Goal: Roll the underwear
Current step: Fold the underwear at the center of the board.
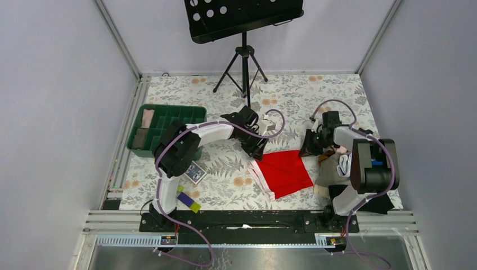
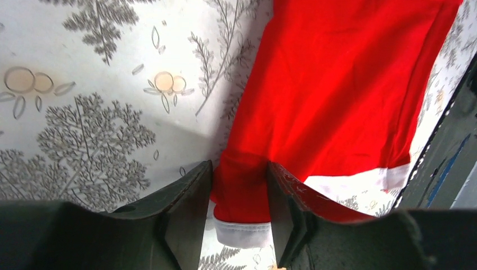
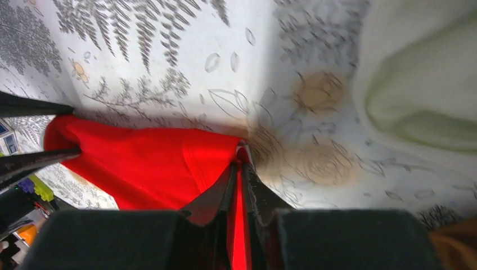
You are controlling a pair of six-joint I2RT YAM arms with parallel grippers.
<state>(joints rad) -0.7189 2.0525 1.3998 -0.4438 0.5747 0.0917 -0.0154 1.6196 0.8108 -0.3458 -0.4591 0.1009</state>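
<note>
Your right gripper (image 3: 239, 164) has its fingers drawn almost together, with a thin fold of the underwear (image 1: 284, 171) clamped between them at the cloth's far right corner. Your left gripper (image 2: 239, 166) stands with its fingers apart around the far left corner. The red cloth and a strip of its white trim fill the gap and touch both inner faces, but you cannot tell from the wrist view whether they press it.

Between the two grippers the underwear spreads flat. It runs from them back toward the arm bases, with its pale waistband along the left edge. It lies near the middle of the table (image 1: 315, 93), a little to the right.

The table wears a white covering printed with grey ferns and tan flowers. Just right of your right gripper sits a heap of clothes (image 1: 332, 169) in grey, pale green and pink, partly under that arm. On the left, a green compartment tray (image 1: 169, 107) rests at the table's edge with small items in its left cells. A blue patterned card (image 1: 195, 172) and a purple-and-yellow block (image 1: 188, 202) lie near the left arm's base. A black music stand (image 1: 243, 17) rises at the far edge. Plain grey walls close the table in on three sides, and a metal rail runs along the near side.
</note>
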